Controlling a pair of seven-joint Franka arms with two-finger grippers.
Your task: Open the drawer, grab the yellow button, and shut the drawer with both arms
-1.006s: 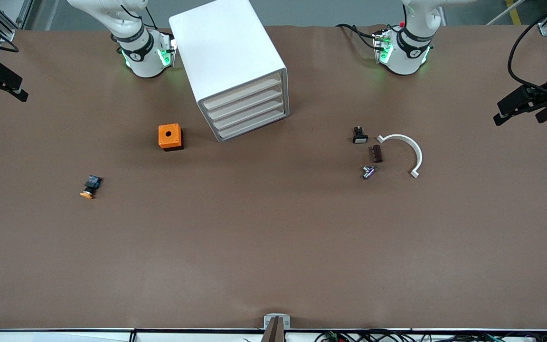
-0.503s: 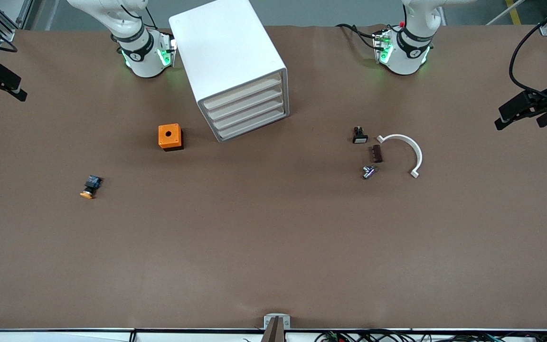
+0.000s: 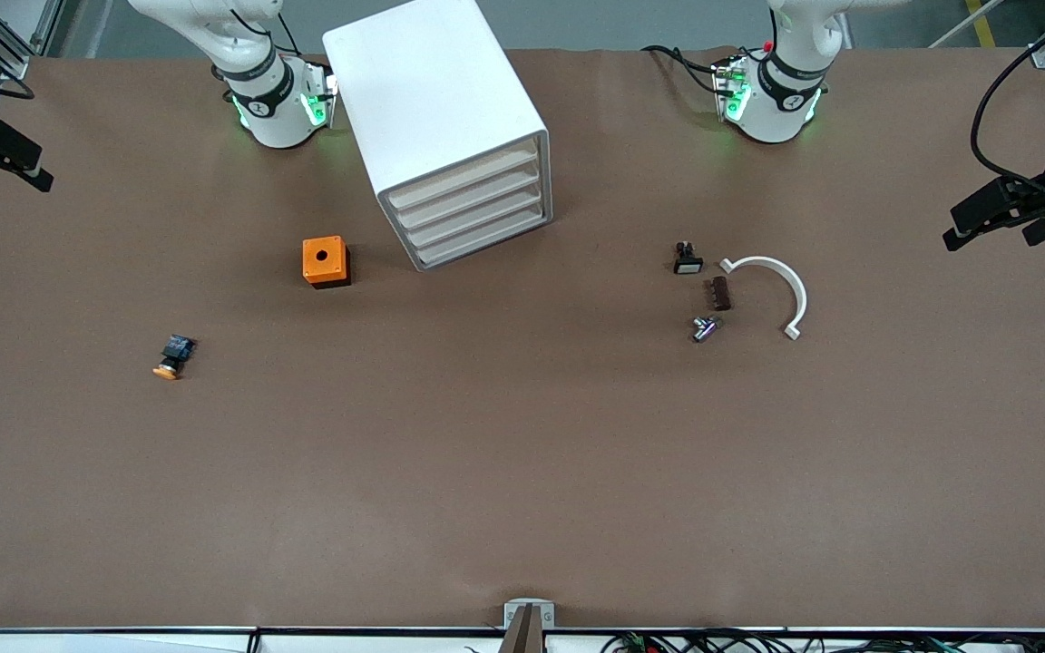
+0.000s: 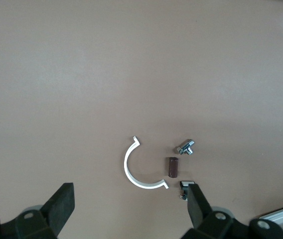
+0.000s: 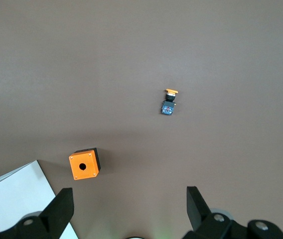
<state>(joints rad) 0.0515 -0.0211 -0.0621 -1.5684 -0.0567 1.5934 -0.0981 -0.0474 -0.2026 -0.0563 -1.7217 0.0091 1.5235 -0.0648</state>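
You have 1 cabinet (image 3: 436,118) w/ 4 drawers (image 3: 468,210), 1 button (image 3: 173,355), 1 orange cube (image 3: 324,260); left gripper (image 3: 999,216) & right gripper (image 3: 10,156) both released, empty; no legible text

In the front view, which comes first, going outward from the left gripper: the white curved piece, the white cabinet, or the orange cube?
From the left gripper, up at its own end of the table:
1. White curved piece, toward the left arm's end.
2. White cabinet, mid-table between the arm bases.
3. Orange cube, beside the cabinet, toward the right arm's end.
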